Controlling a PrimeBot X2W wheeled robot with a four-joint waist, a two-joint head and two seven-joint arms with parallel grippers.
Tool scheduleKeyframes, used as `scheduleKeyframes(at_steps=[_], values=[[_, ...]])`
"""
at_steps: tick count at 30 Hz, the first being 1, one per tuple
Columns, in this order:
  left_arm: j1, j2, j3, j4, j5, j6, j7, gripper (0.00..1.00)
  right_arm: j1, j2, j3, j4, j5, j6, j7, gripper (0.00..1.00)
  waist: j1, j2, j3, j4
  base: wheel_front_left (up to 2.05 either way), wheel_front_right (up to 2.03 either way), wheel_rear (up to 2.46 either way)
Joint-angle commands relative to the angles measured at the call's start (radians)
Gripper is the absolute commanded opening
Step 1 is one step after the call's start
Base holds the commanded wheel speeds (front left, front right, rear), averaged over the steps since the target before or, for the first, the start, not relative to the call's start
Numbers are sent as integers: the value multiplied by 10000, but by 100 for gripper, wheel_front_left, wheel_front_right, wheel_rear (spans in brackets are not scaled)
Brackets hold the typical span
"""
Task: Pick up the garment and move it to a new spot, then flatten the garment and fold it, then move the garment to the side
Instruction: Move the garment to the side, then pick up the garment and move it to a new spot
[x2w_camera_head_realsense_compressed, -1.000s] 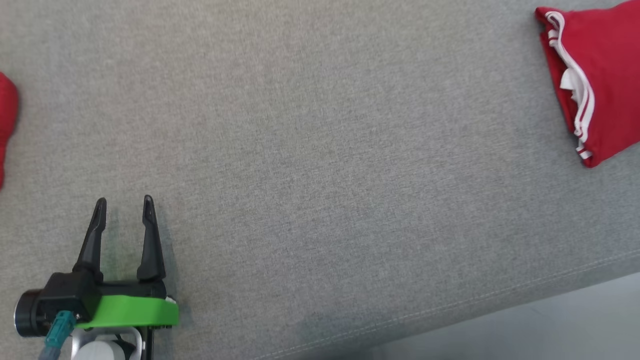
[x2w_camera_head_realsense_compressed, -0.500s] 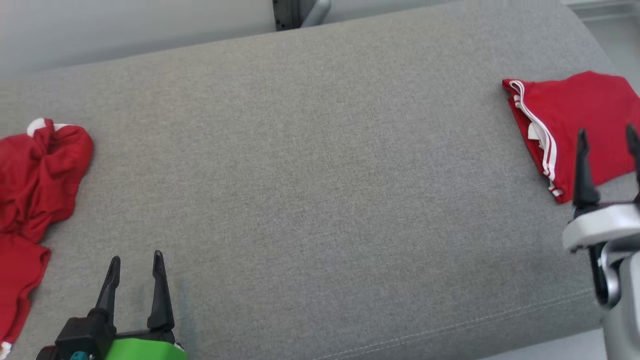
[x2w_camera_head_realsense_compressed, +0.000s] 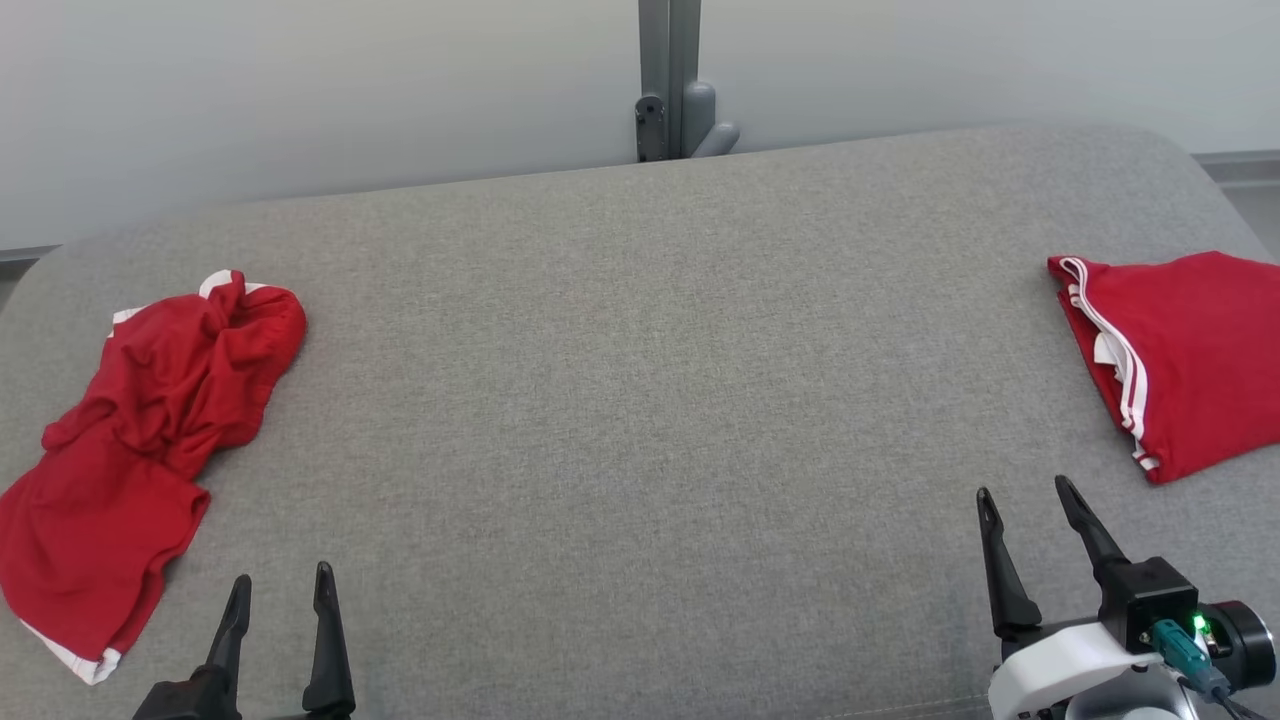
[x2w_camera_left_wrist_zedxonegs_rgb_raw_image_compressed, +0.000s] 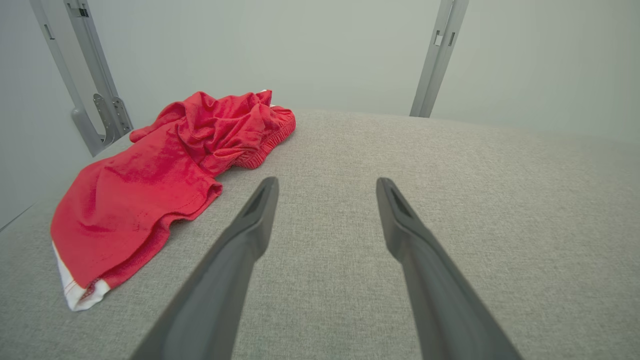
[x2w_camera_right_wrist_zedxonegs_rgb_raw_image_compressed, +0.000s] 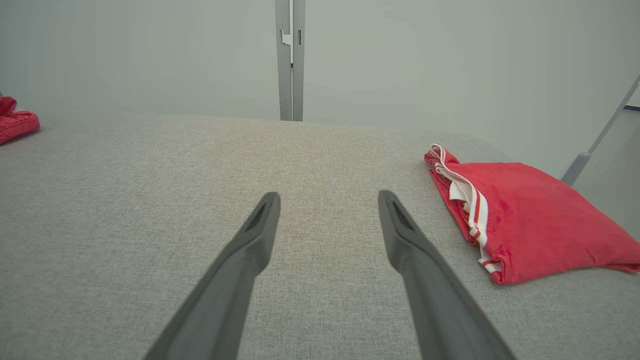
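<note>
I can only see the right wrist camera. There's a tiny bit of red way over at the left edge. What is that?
Observer: It's a crumpled red garment, lying in a heap at the left end of the grey cushion.
Operator: Is the other hand grabbing it?
Observer: No. The left gripper is beside it with its fingers open, and it isn't touching the garment.
Operator: Is it all red?
Observer: Not quite. A white hem shows at the corner nearest the robot.
</note>
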Motion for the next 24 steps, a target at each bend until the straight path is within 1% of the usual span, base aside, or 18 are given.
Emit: scheduleKeyframes(at_steps=[1, 7, 16, 24], values=[[73, 9, 13, 153, 17, -17, 5, 100, 262, 20, 1, 4, -102, -18, -26, 100, 0, 79, -314, 285, 0, 0, 0], [-45, 9, 51, 445, -14, -34, 5, 100, 543, 90, -265, 52, -41, -18, -26, 100, 0, 79, -429, 318, 0, 0, 0], [61, 8, 157, 627, -55, -103, 5, 100, 592, 98, -121, 116, 266, -18, -26, 100, 0, 79, -471, 169, 0, 0, 0], [-16, 8, 167, 601, -47, -161, 5, 100, 623, 100, -100, 70, 247, -18, -26, 100, 0, 79, -454, 264, 0, 0, 0]])
